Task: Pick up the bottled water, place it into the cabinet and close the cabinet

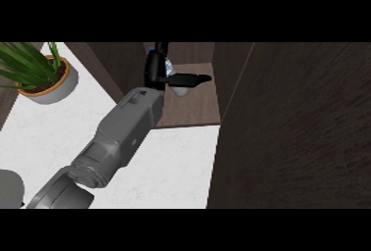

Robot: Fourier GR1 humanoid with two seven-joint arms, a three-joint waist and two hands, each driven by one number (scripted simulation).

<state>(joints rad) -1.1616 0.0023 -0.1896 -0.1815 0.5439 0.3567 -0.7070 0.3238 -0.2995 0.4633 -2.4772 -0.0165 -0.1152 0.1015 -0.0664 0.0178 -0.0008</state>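
— What's inside the cabinet [190, 110]?
— A hand [165, 73], probably the left one, reaches in, thumb pointing right, fingers curled round the bottled water [178, 88] above the shelf.
— The door?
— The cabinet door [290, 127] stands open at the right.
— Anything else?
— A potted plant [38, 71] stands on the white counter [174, 162], upper left.

Forearm [123, 132]: grey, boxy, built of stepped segments with a rounded cuff toward 7 o'clock. Hand [156, 68]: black, slender, fitted at the forearm's 1 o'clock end.
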